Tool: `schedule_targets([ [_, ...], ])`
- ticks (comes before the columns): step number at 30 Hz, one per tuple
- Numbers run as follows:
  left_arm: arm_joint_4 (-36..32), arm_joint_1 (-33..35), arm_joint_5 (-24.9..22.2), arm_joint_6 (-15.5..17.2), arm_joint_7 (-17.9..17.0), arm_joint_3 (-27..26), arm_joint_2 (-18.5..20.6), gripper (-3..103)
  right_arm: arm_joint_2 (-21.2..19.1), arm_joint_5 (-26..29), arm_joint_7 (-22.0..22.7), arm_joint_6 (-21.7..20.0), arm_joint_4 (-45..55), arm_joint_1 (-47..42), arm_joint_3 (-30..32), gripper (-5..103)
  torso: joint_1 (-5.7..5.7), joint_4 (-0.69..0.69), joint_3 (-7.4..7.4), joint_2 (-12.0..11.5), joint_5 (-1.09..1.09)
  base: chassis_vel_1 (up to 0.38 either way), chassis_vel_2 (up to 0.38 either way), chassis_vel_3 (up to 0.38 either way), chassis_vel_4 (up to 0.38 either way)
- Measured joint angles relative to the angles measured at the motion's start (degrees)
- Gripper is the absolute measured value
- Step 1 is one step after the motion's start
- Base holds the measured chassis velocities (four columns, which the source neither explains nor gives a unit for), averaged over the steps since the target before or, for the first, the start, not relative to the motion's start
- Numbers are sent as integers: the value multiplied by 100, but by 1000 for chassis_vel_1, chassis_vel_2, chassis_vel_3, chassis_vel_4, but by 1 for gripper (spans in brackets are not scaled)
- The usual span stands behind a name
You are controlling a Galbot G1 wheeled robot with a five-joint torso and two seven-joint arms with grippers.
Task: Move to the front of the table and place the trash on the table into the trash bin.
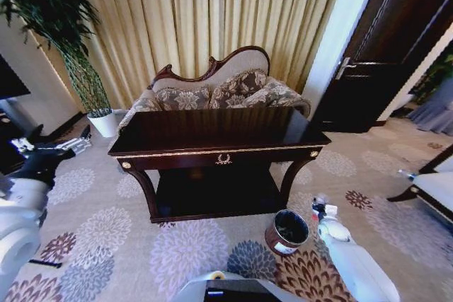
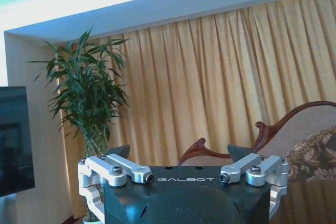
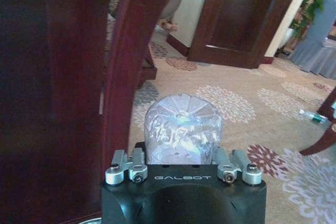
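The dark glossy table with gold trim stands straight ahead of me. On the carpet at its front right corner sits the small reddish-brown trash bin, its black inside showing. My right gripper hangs just right of the bin, at about rim height. It is half open around the trash, a clear plastic bottle, beside the table's leg. My left gripper is raised left of the table, well off it. Its fingers stand wide open with nothing between them.
A patterned sofa backs the table, against gold curtains. A bamboo plant in a white pot stands at the left, a dark door at the right. A chair juts in from the right edge. Flowered carpet lies open in front.
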Motion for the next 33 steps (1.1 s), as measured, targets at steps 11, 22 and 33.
schedule_targets([
  [11, 321, -239, 56, -85, 63, 87, -5, 100, 221, -156, 116, -233, 272, 146, -101, 96, 0, 1, 0, 0, 1, 0, 0, 0, 0],
  [22, 368, -414, 9, -146, 126, 108, -45, 100, 51, 185, 255, -299, 2677, -759, 408, 100, 0, 0, 0, 0, 1, 0, 0, 0, 0],
  [33, 268, -416, 108, -257, 173, 110, -223, 100, -381, 276, -82, -714, 5715, -1645, 917, 100, 0, 0, -1, 0, 1, 0, 0, 0, 0],
])
